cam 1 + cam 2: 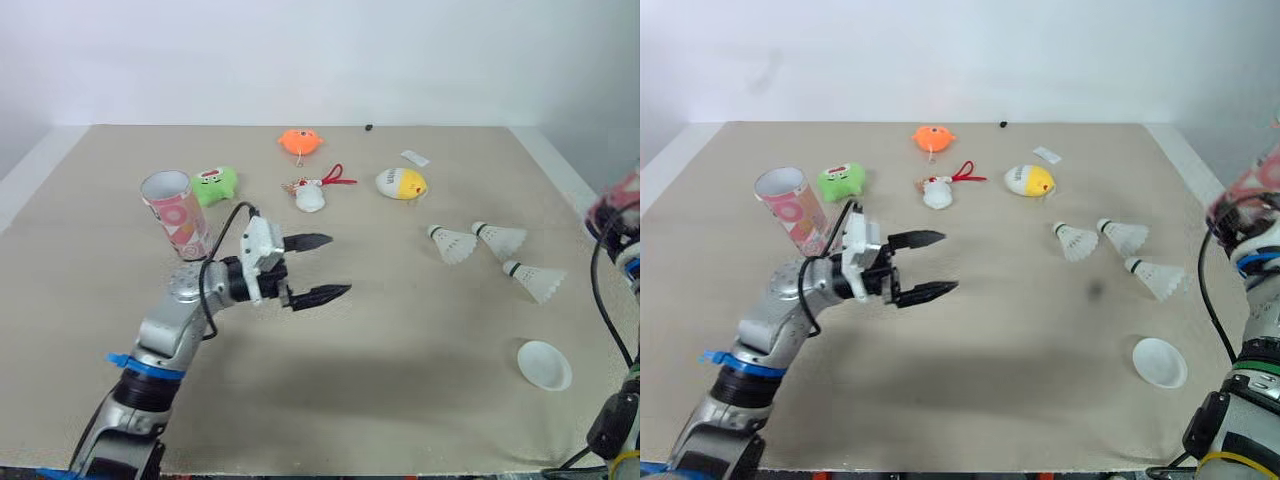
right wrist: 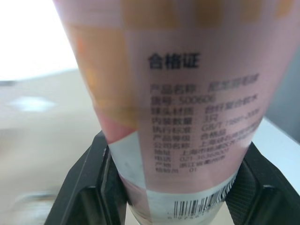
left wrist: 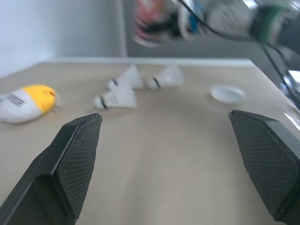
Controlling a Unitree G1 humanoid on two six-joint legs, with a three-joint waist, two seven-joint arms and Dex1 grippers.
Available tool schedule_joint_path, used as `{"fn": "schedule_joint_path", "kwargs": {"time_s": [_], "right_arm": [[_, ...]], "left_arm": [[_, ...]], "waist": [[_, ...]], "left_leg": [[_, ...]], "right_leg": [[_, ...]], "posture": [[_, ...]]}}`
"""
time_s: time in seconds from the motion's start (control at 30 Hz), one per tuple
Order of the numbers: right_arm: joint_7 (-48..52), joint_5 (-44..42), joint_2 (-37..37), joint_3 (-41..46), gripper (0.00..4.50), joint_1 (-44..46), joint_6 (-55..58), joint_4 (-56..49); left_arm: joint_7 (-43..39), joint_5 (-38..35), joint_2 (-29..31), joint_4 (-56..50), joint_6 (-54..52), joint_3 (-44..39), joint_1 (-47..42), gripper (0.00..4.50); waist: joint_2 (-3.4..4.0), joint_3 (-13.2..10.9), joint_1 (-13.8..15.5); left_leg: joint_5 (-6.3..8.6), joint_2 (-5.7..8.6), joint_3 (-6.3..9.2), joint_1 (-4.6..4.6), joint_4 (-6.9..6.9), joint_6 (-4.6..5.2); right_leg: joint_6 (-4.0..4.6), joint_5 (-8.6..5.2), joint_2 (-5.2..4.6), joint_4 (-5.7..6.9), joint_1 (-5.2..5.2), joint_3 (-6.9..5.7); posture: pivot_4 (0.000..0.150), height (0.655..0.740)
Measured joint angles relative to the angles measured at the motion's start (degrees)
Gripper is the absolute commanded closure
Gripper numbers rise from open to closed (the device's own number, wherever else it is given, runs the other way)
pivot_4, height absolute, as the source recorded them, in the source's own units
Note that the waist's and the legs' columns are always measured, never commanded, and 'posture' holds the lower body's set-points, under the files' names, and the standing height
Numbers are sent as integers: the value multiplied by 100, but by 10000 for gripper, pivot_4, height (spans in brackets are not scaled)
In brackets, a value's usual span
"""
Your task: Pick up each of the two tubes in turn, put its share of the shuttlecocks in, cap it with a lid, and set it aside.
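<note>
Tube (image 2: 178, 93), a glossy pink printed cylinder, sits pinched in my right gripper (image 2: 178, 197), long axis across the fingers; left gripper (image 1: 318, 268) spread wide.

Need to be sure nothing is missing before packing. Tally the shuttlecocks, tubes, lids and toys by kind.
Shuttlecocks: 3
Tubes: 2, one in the right gripper
Lids: 1
Small toys: 4
Total: 10

Pink tube (image 1: 178, 213) upright open L, 2nd tube (image 2: 187, 93) raised R, 3 shuttlecocks (image 1: 455, 244), lid (image 1: 544, 364) flat.
</note>
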State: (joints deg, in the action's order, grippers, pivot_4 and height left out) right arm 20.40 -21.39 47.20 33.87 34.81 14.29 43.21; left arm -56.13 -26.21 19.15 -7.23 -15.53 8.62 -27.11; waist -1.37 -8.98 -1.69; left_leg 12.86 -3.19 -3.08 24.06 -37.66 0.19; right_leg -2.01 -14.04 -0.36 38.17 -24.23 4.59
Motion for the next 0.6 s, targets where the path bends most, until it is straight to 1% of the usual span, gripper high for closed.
{"fn": "schedule_joint_path", "kwargs": {"time_s": [0.1, 0.2, 0.33, 0.47, 0.6], "right_arm": [[-168, 83, 11, 4, 20338, 56, -359, 772], [-196, 150, 10, -36, 20338, 90, -552, 1235], [-206, 157, -13, -95, 20338, 161, -667, 1633], [-185, 160, -17, -192, 20338, 164, -691, 1805], [-166, 169, -11, -226, 3962, 167, -697, 1858]], "left_arm": [[216, -8, -143, 17, -254, 15, -166, 0], [229, -48, -193, 16, -409, 41, -192, 0], [234, -78, -232, -16, -580, 57, -203, 0], [236, -79, -237, -53, -623, 58, -204, 0], [240, -78, -241, -59, -627, 60, -204, 0]], "waist": [[5, 1, -54], [8, 1, -86], [9, 1, -90], [9, 1, -90], [8, 1, -90]], "left_leg": [[0, 4, -2, -4, 1, 0], [-1, 10, -2, -5, 1, -1], [-3, 13, -2, -6, 1, -2], [-3, 15, -1, -6, 1, -3], [-3, 16, 2, -15, 0, -3]], "right_leg": [[-7, 4, -2, 0, 3, 6], [-12, 5, -4, -1, 4, 12], [-15, 6, -5, -1, 5, 15], [-17, 5, -6, -1, 7, 15], [-19, 4, -6, -3, 19, 15]], "posture": [[1500, 7323], [1500, 7323], [1500, 7323], [1500, 7323], [1500, 7323]]}}
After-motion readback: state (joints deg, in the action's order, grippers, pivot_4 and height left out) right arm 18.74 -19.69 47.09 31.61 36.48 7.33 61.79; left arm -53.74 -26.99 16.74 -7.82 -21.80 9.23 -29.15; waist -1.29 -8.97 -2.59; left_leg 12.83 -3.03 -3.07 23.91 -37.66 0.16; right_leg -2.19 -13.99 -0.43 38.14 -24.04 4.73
